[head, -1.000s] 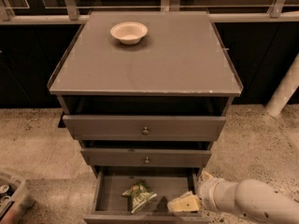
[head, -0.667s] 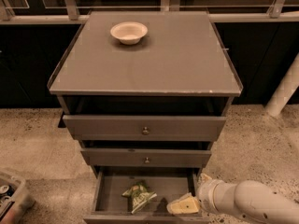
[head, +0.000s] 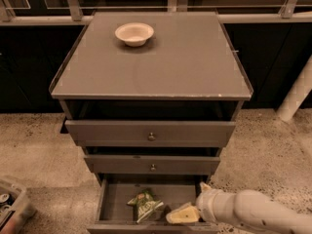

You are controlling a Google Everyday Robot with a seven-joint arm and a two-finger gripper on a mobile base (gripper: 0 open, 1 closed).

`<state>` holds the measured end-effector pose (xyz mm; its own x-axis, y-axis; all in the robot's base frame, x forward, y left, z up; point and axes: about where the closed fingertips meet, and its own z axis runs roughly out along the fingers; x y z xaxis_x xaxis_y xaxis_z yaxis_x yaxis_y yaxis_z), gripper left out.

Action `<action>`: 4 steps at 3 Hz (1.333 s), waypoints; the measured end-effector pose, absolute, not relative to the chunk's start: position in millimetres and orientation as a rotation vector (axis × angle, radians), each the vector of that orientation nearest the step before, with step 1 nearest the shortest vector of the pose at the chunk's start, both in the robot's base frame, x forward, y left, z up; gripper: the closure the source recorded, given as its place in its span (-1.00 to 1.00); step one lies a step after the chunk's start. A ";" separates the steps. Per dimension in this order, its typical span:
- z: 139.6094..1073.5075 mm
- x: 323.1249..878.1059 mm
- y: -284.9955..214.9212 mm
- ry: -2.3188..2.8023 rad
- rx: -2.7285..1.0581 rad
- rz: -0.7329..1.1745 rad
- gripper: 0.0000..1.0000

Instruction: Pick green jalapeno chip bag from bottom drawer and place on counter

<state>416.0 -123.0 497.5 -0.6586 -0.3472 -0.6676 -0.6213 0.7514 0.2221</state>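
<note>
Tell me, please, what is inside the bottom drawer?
The chip bag lies on the floor of the drawer, with the gripper beside it on the right. The arm covers the right front corner, so anything there is hidden.

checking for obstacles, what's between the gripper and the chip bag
Only bare bottom drawer floor between gripper and green jalapeno chip bag, camera view.

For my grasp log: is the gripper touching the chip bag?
Cannot tell. Camera view: gripper beside green jalapeno chip bag in bottom drawer; no plain gap.
</note>
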 end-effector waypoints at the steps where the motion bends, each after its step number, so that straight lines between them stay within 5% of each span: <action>1: 459.4 428.9 -85.4 2.280 -0.730 0.671 -1.00; 4: 417.4 431.8 -54.8 2.275 -0.712 0.711 -1.00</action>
